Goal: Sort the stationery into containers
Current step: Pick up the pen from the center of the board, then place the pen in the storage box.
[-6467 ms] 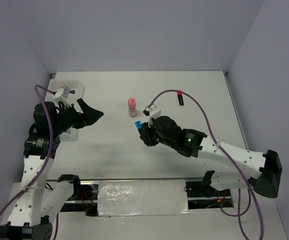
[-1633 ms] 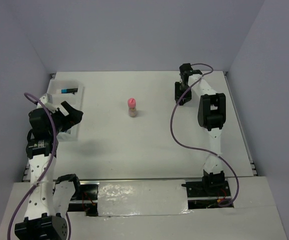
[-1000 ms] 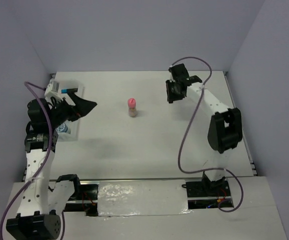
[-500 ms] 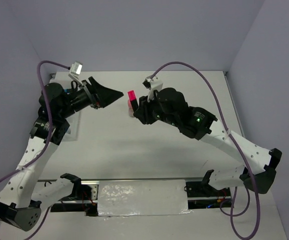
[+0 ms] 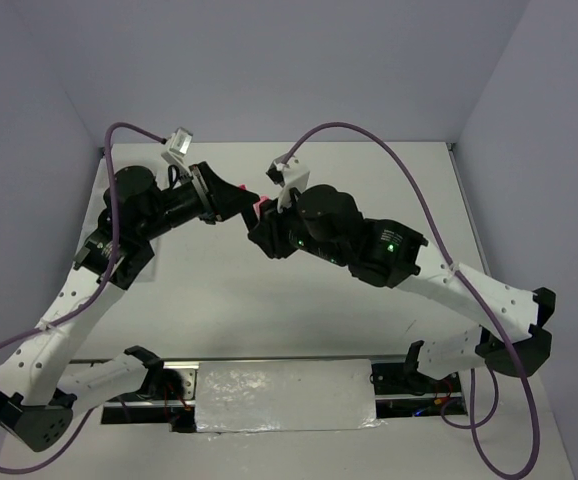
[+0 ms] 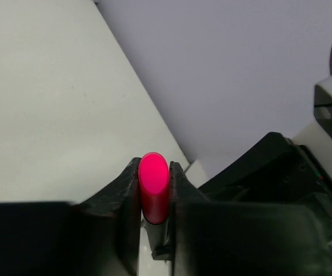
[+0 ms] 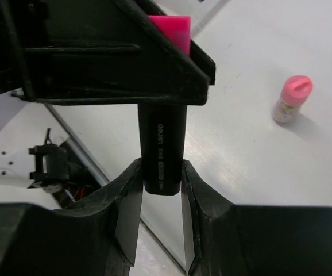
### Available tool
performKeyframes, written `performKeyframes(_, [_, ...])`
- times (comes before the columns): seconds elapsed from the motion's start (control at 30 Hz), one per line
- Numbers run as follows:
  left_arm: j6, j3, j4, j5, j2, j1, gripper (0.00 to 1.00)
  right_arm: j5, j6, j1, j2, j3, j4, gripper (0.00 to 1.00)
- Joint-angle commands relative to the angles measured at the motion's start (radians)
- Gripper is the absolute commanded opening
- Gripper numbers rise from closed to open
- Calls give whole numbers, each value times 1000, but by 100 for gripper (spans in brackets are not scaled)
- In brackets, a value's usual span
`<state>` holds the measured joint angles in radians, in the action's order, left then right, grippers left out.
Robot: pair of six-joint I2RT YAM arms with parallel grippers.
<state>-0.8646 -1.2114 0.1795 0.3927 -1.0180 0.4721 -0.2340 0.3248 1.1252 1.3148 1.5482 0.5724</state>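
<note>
A black marker with a pink cap (image 5: 260,205) hangs in the air over the middle of the table, held from both ends. My left gripper (image 6: 154,172) is shut on the pink cap (image 6: 154,185), one finger pressed on each side. My right gripper (image 7: 161,172) is shut on the marker's black body (image 7: 163,144); the cap (image 7: 172,29) pokes out past the left fingers (image 7: 114,63). In the top view the left gripper (image 5: 244,196) and right gripper (image 5: 259,226) meet tip to tip. The pink-capped tan tube (image 7: 292,99) stands upright on the table below. The tray (image 5: 150,274) is mostly hidden behind the left arm.
Both arms reach in over the table's middle and cover it from above. The back wall and the two side walls close the table in. Purple cables loop above each arm.
The right arm carried the pink-capped marker from the far right to the middle. The left arm swung in from the tray with open jaws and has closed them on the cap.
</note>
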Motion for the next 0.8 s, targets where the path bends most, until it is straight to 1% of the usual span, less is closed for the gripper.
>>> performKeyframes(0.0, [45,-36,3,-34,-5,3,12,-25,-7,16,15,55,3,16])
performKeyframes(0.03, [52,-42,3,-41,-10,3,12,-19,-10,16,18,53,1,20])
performKeyframes(0.07, [61,-56,27,-67,-19,3,0,-15,-7,16,12,38,-12,31])
performKeyframes(0.1, [82,-65,46,-92,-21,3,0,-22,0,16,2,20,-25,82])
performKeyframes(0.13, [94,-74,63,-121,-24,2,0,-28,5,18,-14,-2,-43,99])
performKeyframes(0.17, [108,-85,121,-161,-33,2,0,-36,10,16,-58,-28,-71,100])
performKeyframes(0.2, [127,-127,161,-269,-42,-4,0,-80,31,15,-86,-81,-81,100])
performKeyframes(0.23, [147,-151,196,-325,-54,-27,0,-108,43,12,-118,-111,-91,100])
performKeyframes(0.27, [150,-166,225,-368,-76,-55,0,-134,54,4,-188,-144,-103,100])
performKeyframes(0.3, [147,-184,260,-386,-85,-90,0,-175,84,1,-224,-208,-103,100])
performKeyframes(0.33, [119,-186,267,-428,-94,-192,0,-195,100,-1,-261,-239,-101,100])
performKeyframes(0.37, [104,-172,259,-416,-115,-258,0,-215,121,-1,-331,-299,-100,100])
performKeyframes(0.4, [78,-165,244,-407,-132,-321,0,-238,129,-2,-362,-327,-100,100])
performKeyframes(0.43, [15,-152,226,-400,-148,-448,0,-245,137,-2,-394,-348,-97,100])
performKeyframes(0.47, [-11,-127,200,-400,-186,-507,0,-246,141,-2,-446,-388,-91,100])
performKeyframes(0.5, [-45,-116,177,-400,-212,-553,0,-246,146,-4,-465,-404,-88,100])
performKeyframes(0.53, [-106,-108,131,-400,-238,-626,0,-240,148,-5,-483,-416,-83,100])
performKeyframes(0.57, [-132,-105,108,-400,-308,-657,0,-231,145,-4,-511,-437,-71,100])
performKeyframes(0.6, [-180,-111,89,-393,-350,-711,0,-225,148,-2,-520,-445,-62,100])
performKeyframes(0.63, [-198,-125,57,-371,-391,-730,0,-220,155,-4,-535,-451,-48,100])
performKeyframes(0.67, [-214,-143,19,-353,-472,-748,0,-208,163,-4,-545,-477,-48,100])
performKeyframes(0.73, [-250,-161,-113,-322,-555,-782,0,-133,163,-2,-565,-516,-77,100])
performKeyframes(0.77, [-269,-203,-132,-322,-644,-793,0,-110,172,-2,-568,-555,-104,100])
